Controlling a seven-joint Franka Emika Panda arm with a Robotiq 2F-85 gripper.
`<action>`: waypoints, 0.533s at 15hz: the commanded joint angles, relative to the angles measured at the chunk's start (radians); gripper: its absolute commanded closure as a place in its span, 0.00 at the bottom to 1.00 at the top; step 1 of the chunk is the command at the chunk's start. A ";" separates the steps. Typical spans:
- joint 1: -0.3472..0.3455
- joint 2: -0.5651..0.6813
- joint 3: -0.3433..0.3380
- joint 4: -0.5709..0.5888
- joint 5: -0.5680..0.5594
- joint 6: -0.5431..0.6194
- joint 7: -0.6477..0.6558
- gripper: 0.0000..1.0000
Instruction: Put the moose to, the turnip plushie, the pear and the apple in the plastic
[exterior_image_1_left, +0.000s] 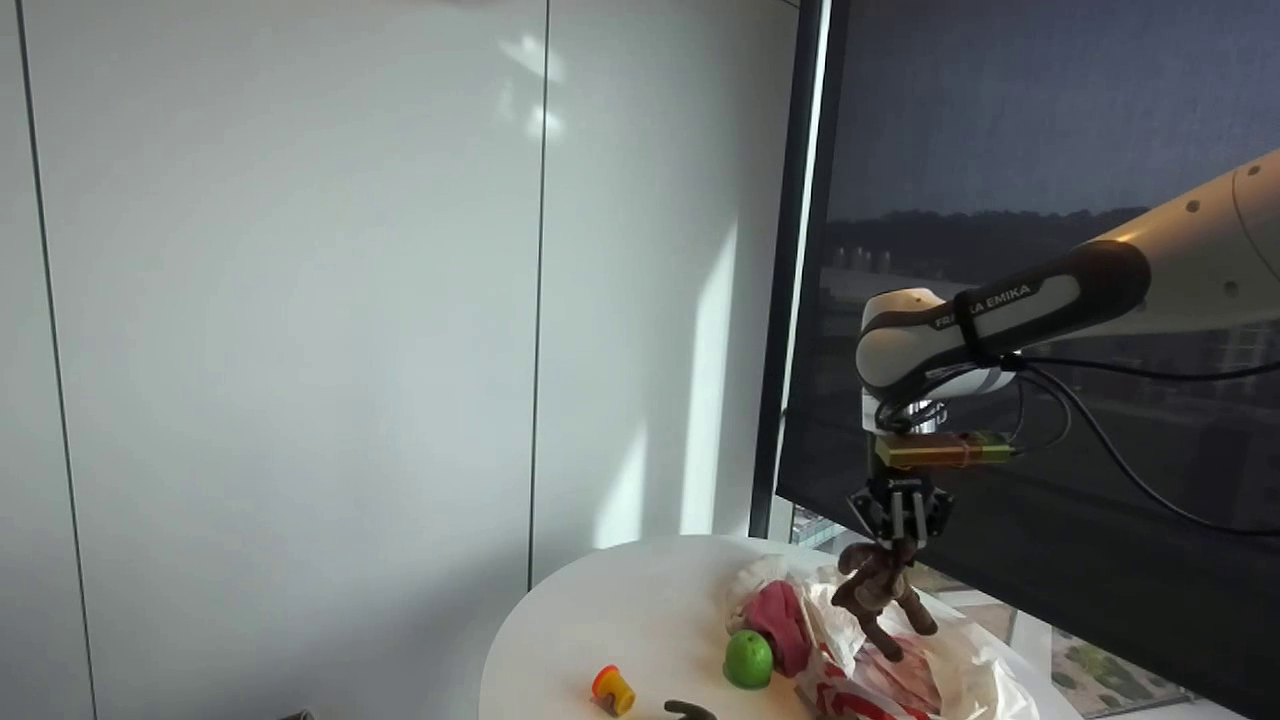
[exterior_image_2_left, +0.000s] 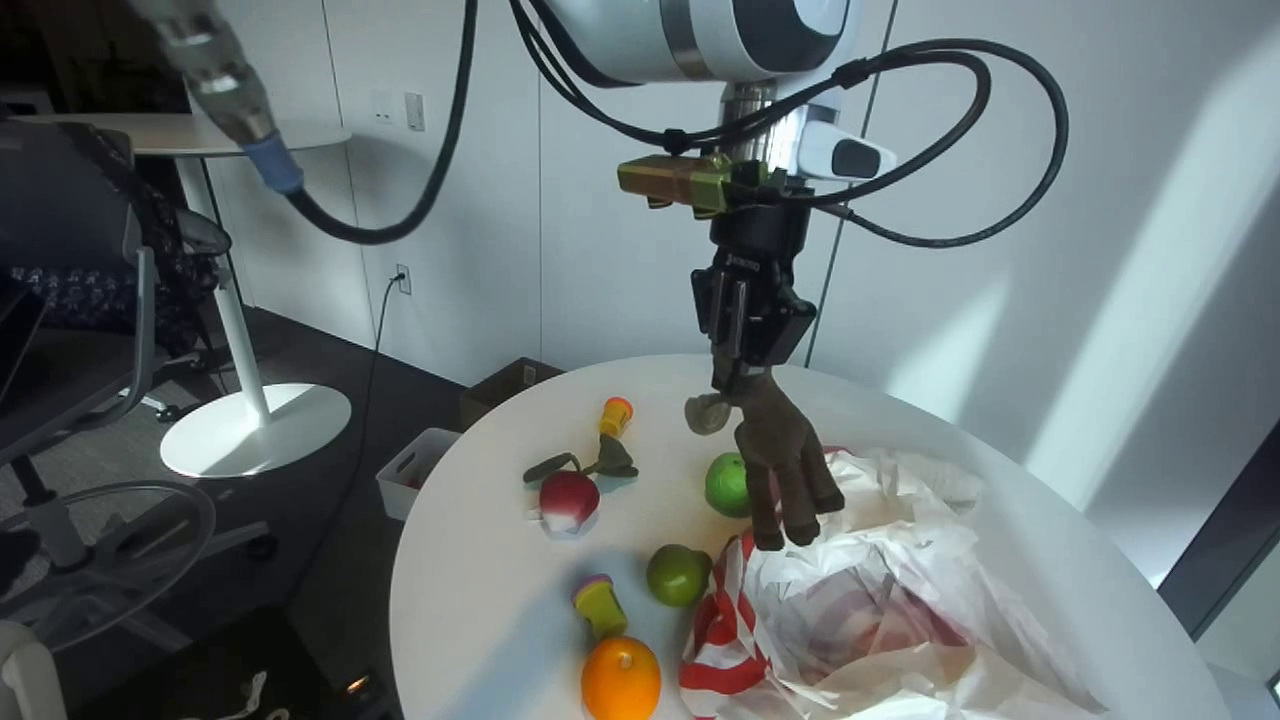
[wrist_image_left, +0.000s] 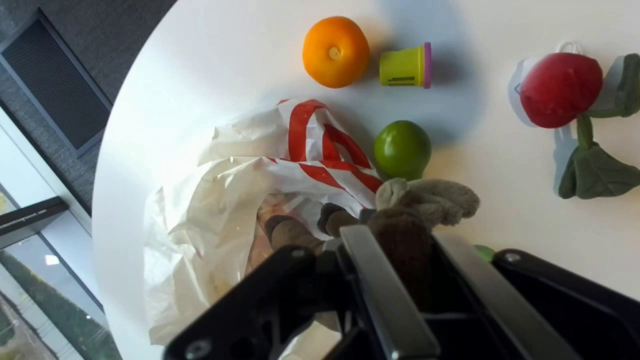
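Your gripper (exterior_image_1_left: 908, 543): clenched on the moose (exterior_image_2_left: 780, 440) near its upper end, legs dangling above the counter (exterior_image_2_left: 470, 600). Single arm, so no choice of hand.

Relation to watch: held moose versus mouth of the plastic bag (exterior_image_2_left: 935, 545). In an exterior view the bag's pinkish hollow lies to the right of your gripper and nearer; in the wrist view it lies left. Long axis of the moose: steep, not plumb, its lower end slanting toward the bag. Wrist view: legs point left across the hollow, while a grey-brown lobe, likely an antler, sticks out to the right, away from the mouth. Gap between feet and rim: cannot tell.

Judgement: carrying stage, release next. You probably want a shift left as the wrist view reads, bringing the body over the mouth behind the legs, then a lowering. Letting go from here could drape the moose across the red-striped rim.

Outside the bag: turnip plushie (exterior_image_2_left: 568, 497), far left; brighter green fruit (exterior_image_2_left: 727, 487) and darker green fruit (exterior_image_2_left: 678, 577), near the bag's left side, likely apple and pear, which is which uncertain.
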 joint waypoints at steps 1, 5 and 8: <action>-0.023 0.055 -0.010 0.026 -0.030 -0.049 0.060 0.81; -0.044 0.175 -0.041 0.106 -0.029 -0.090 0.072 0.81; -0.044 0.258 -0.064 0.168 -0.037 -0.103 0.066 0.81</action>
